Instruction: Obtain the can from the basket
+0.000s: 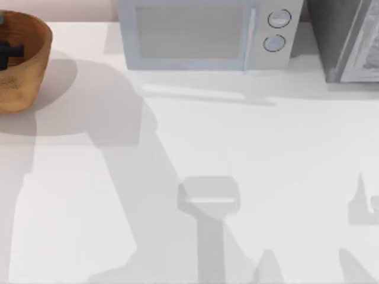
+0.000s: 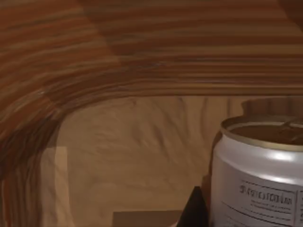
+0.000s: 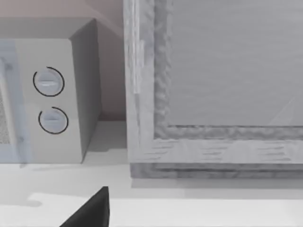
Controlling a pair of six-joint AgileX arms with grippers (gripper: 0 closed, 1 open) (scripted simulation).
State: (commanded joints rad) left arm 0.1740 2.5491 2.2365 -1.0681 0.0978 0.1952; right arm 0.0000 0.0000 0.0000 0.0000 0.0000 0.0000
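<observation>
**Presently: left claw down inside the basket, can beside it**

Item 1. Basket [image 1: 23, 89]. Stands at the far left of the table, well to the left of the microwave [image 1: 204, 35]. Half of it is cut off by the edge of the top view. From my left wrist I see its ribbed inner wall [image 2: 142, 47] curving round and its pale floor below.

Item 2. Can [image 2: 260, 175]. Upright on the basket floor, near the wall, gold top and printed white label facing me. Partly cut off at the edge of the left wrist view, so its full width is hidden.

Item 3. Left gripper [image 1: 9, 52]. Shows as a dark shape inside the basket, left of the microwave. One dark fingertip [image 2: 194, 210] sits just beside the can. Whether my fingers are spread or closed I cannot tell.

Item 4. Right arm. Parked, facing the microwave's dials [image 3: 49, 101] and a grey cabinet [image 3: 213, 94] just right of the microwave; one dark finger edge [image 3: 90, 210] visible, state unknown.

Handling note, as judgement: centre the can between both fingers, grip low on the label, close firmly, then lift straight up clear of the rim to avoid catching the wall.
</observation>
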